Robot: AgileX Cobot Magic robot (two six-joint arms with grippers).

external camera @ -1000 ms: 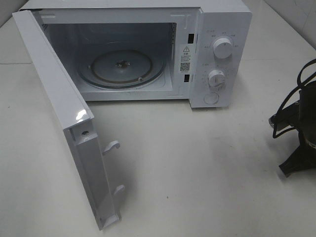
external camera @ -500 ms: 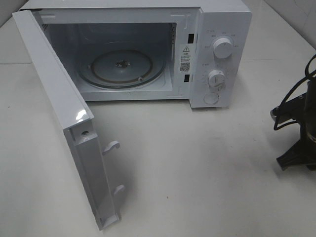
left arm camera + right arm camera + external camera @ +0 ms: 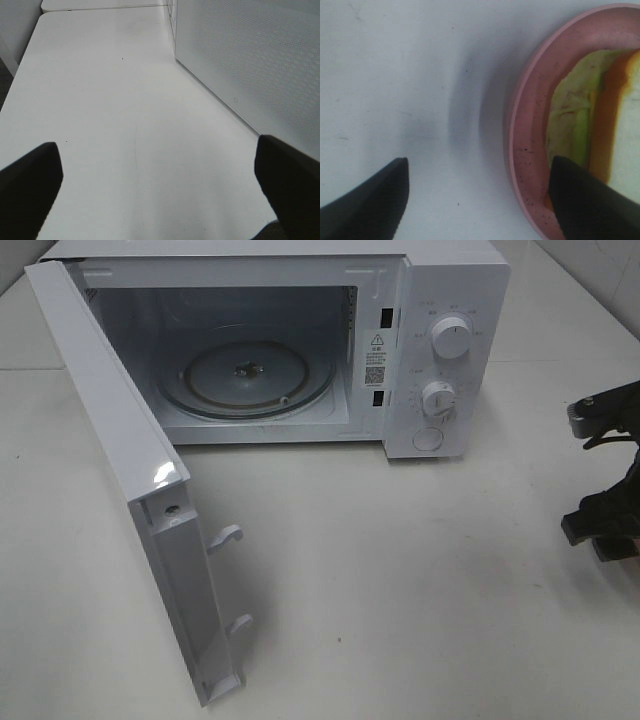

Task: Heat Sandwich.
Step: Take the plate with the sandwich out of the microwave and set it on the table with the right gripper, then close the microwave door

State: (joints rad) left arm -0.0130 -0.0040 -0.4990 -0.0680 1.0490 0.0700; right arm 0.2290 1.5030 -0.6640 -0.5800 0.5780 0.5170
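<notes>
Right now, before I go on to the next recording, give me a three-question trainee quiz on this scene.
1. True or false: the microwave door stands open.
2. What lies on the pink plate in the right wrist view? A) a sandwich B) a cup C) nothing
3. Fill in: the glass turntable inside the microwave is ____.

Key: 1 true. 2 A, the sandwich, with the right gripper above the plate's rim, jaws apart. 3 bare.
</notes>
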